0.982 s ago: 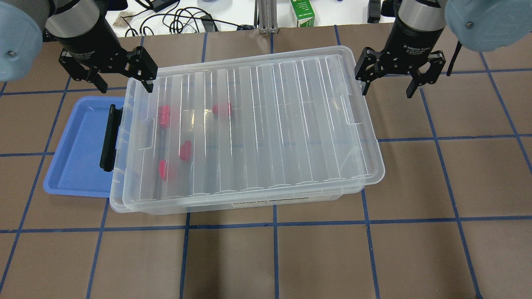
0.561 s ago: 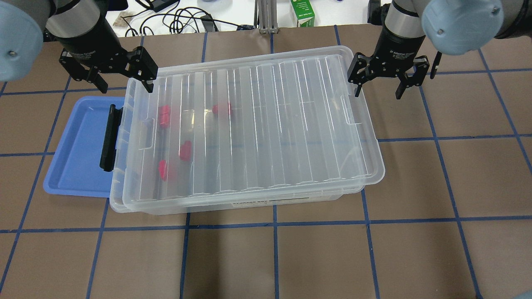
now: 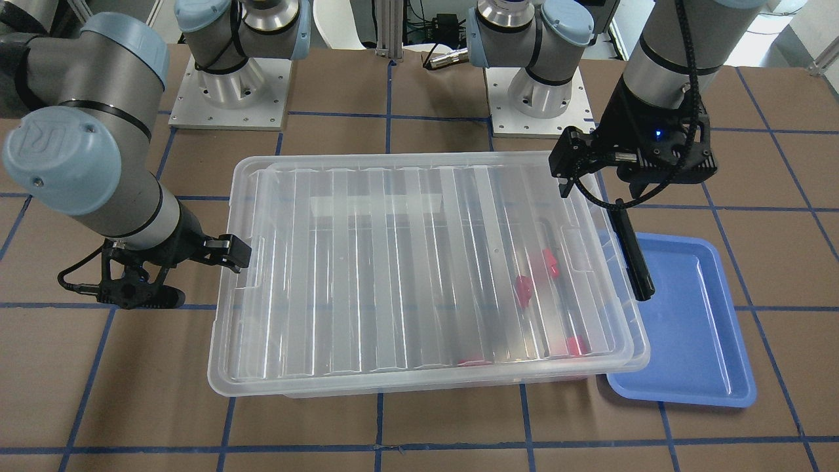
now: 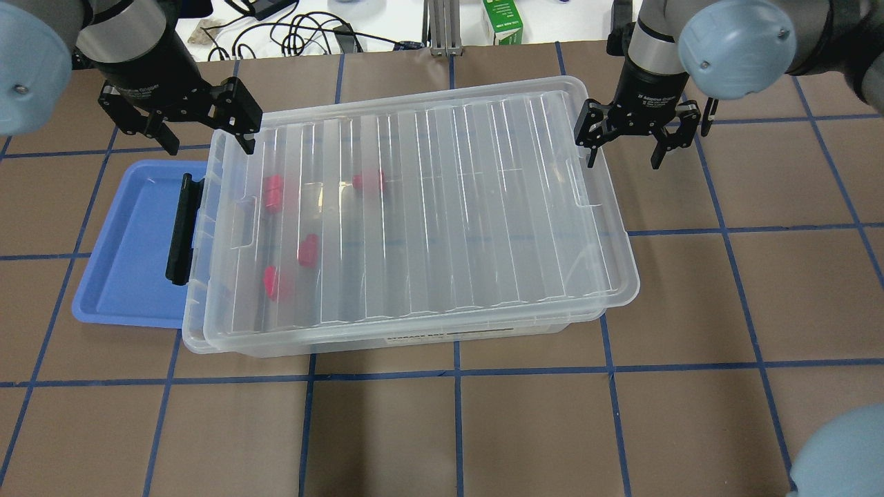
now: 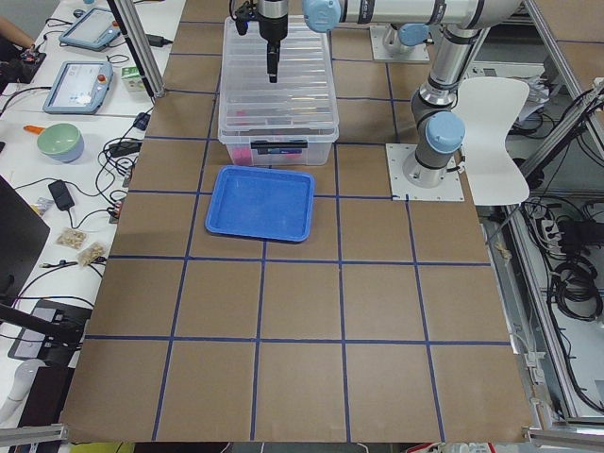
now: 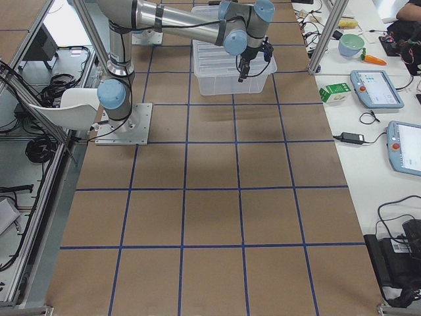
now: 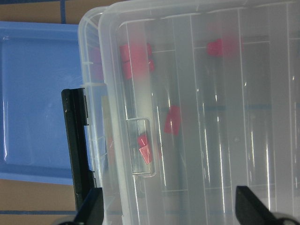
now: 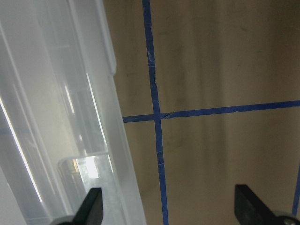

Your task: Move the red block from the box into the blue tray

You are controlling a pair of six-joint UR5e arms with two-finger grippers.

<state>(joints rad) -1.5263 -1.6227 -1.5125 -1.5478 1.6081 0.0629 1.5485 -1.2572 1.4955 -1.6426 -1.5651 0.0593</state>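
- Your left hand [image 4: 207,143] hangs high over the left end of the box [image 4: 387,343], spread wide apart and holding nothing.
- Your right hand [image 4: 621,163] is just off the box's right end, over the worktop [image 4: 690,310], spread apart and empty.
- The red blocks [image 4: 308,250] all lie inside the box, in its left half, under the clear lid [image 4: 483,207]. None is in the blue tray [image 4: 124,248], which sits just beside the box's left end.
- I think a red block is light, hard and smooth, so it may slip. Pinch it across two flat sides, not on the step.
- The lid is on, so I think it must come off first. It looks thin, bendy and slippery. Hold its rim at both ends, near the handle holes [image 4: 243,222], and lift it level.
- A black clip [image 4: 181,231] sticks out at the left end, over the tray's edge. Mind it does not catch.
- There is open worktop on the near side and to the right for the lid. The box has walls all round, so go straight down and up.
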